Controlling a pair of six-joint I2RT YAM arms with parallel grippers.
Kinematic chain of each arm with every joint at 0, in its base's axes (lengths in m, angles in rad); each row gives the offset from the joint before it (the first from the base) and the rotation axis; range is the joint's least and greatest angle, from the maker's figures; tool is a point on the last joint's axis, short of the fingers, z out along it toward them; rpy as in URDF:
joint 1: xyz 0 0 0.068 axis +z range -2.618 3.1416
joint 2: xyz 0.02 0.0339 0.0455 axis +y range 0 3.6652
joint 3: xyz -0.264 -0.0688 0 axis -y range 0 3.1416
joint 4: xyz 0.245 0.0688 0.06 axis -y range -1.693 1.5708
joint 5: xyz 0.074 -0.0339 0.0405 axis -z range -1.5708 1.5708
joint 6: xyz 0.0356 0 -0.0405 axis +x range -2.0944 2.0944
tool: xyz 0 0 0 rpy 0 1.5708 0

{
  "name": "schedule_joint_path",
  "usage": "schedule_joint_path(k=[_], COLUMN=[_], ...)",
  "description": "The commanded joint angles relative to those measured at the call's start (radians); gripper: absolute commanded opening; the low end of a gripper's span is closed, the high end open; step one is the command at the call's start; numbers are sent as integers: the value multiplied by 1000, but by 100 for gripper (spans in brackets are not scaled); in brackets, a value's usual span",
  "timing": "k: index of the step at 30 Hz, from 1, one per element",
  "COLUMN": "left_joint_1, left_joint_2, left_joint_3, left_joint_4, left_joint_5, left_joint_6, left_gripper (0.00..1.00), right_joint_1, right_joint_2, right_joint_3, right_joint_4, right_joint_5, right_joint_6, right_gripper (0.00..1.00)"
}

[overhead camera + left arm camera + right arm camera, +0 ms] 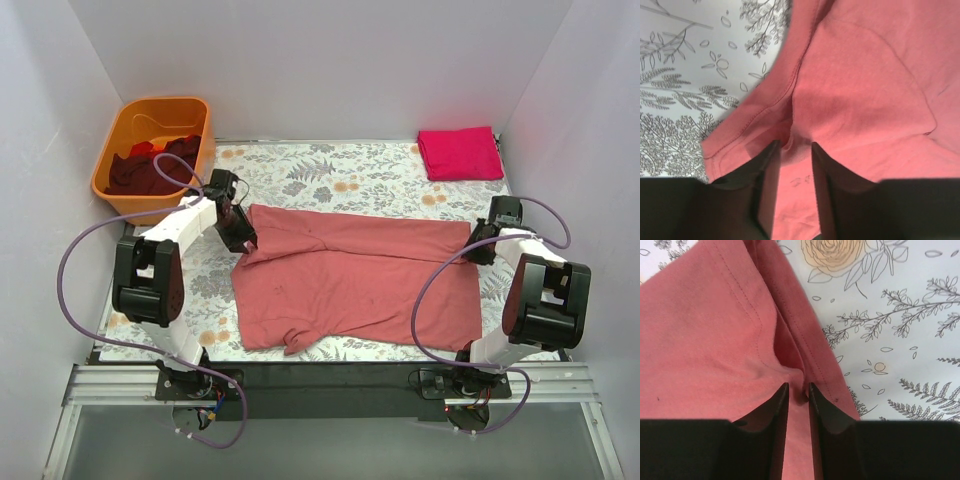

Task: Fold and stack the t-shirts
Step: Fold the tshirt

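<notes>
**Q:** How much of the task was judged done?

**A:** One magenta shirt (460, 153) was seen folded into a neat square, well beyond the right gripper (478, 248). Dark shirts (150, 168) were heaped unfolded in the tub (125, 125), beyond the left gripper (238, 232). The salmon shirt (355, 280) was spread on the cover (340, 175) between the two grippers, with its far edge seemingly turned over once. So one shirt was judged finished, one in mid-fold, and the rest not yet begun. No stack was seen.

**Q:** How were the jaws set?

**A:** Both pairs were slightly open at the salmon shirt. In the left wrist view a pucker of cloth lay loose between the parted fingers (767, 185), with a seam running away from the tips. In the right wrist view a stitched edge lay unheld at the slightly open fingers (777, 410).

**Q:** Which way was the shirt laid?

**A:** Its long axis was run from one pair of jaws to the other, across the table. A sleeve-like flap was seen at the near edge, nearer the left jaws. Which end held the collar could not be told.
</notes>
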Motion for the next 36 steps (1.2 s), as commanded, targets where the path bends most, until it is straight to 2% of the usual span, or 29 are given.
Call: schedule_joint_path(k=[1,2,3,4,5,8,12,13,15,17,19,20,27,36], left_joint_1=[21,28,35,47,51,54,54,54,54,52,52,54,54,69], left_joint_2=[-80,-81,-84,-81,-77,-6,106,142,176,222,256,284,371,471], left_joint_3=[28,48,59,68,79,154,249,257,267,270,274,271,280,369], left_joint_4=[57,63,83,95,106,146,161,166,186,201,209,219,252,229], left_joint_5=[-46,-53,-59,-69,-67,-29,34,45,83,114,149,151,73,-9], left_joint_6=[-19,-21,-22,-23,-18,16,39,42,51,53,51,48,28,-23], left_gripper=[34,37,45,47,54,56,44,34,26,16,13,8,4,0], right_joint_1=[-7,-9,-10,-24,-31,-68,-84,-85,-87,-87,-90,-94,-137,-145], right_joint_2=[-38,-41,-44,-46,-46,-23,52,75,100,134,166,178,282,519], right_joint_3=[75,90,104,128,136,158,182,178,175,165,155,152,185,400], right_joint_4=[32,36,44,61,77,139,200,219,263,280,320,326,392,403], right_joint_5=[-21,-25,-34,-72,-93,-189,-310,-329,-393,-416,-415,-407,-401,-441], right_joint_6=[2,-1,-1,-1,2,25,36,45,56,82,92,99,103,106], right_gripper=[33,33,34,34,34,33,32,31,30,30,29,28,27,25])
